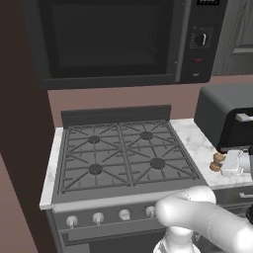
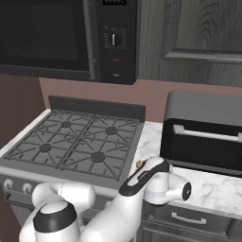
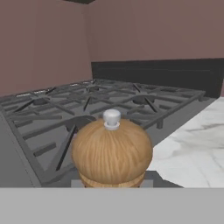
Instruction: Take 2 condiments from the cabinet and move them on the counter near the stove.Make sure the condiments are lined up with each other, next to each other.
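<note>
The jaws are closed on the pepper mill (image 3: 112, 151), held low over the surface (image 1: 197, 143) just beside the stove (image 1: 121, 155), at its front right corner. This looks like the placing step for one condiment. The next move calls for lowering the mill upright onto the marble near the stove and releasing it, leaving room alongside for its partner.
</note>
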